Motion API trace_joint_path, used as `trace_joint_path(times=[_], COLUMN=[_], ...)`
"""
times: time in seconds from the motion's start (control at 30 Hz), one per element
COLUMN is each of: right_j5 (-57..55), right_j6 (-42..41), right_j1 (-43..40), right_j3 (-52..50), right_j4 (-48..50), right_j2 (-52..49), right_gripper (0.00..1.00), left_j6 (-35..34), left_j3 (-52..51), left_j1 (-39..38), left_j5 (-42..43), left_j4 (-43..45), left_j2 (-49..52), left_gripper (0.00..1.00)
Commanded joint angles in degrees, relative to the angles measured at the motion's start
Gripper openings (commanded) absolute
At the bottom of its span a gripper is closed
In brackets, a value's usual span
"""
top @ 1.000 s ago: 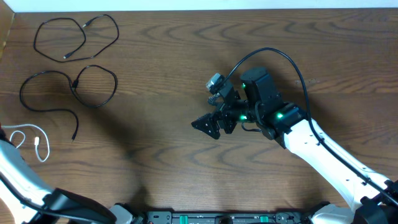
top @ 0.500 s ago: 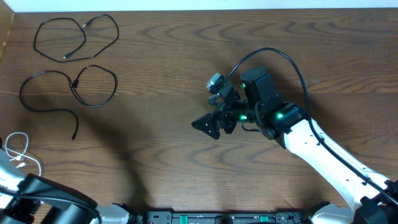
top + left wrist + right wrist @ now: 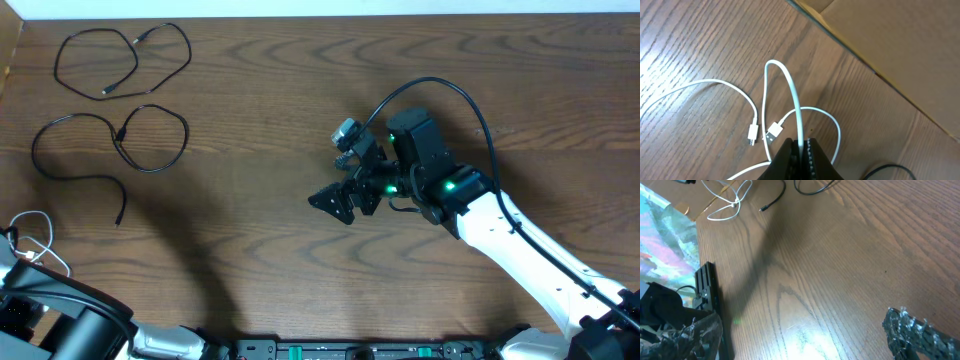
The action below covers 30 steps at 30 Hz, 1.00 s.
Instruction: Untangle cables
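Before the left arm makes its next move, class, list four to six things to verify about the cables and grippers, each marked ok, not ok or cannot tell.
1. Left gripper shut on the white cable: ok.
2. White cable free of self-crossings: not ok, its loops overlap in the left wrist view.
3. White cable apart from the lower black cable: ok in the overhead view.
4. Lower black cable apart from the upper black cable: ok, a gap shows between them.
5. Right gripper open and empty: ok.
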<state>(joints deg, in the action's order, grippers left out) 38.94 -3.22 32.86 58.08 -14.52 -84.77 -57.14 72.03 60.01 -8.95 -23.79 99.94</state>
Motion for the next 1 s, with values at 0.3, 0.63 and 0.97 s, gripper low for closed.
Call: trace_joint_path(times=[0.3,0.63,0.97], right_j5=[0.0,0.0,0.0], right_j6=[0.7,0.7,0.7], right_j1=[-0.2,-0.2,-0.2], right_j3=[0.1,0.1,0.1], right_j4=[-0.3,-0.8,0.1], right_j2=[-0.4,-0.4,-0.4], right_gripper=[0.99,0.99,0.99], left_j6=[5.8,11.0,18.4], left_j3=[0.5,0.7,1.0], left_j1=[0.2,0.2,0.2], left_j5=[-0.8,0.1,7.0], left_j4=[-1.4,1.9,7.6], left_j2=[3.0,1.8,-5.2], left_gripper=[0.38,0.47,0.76])
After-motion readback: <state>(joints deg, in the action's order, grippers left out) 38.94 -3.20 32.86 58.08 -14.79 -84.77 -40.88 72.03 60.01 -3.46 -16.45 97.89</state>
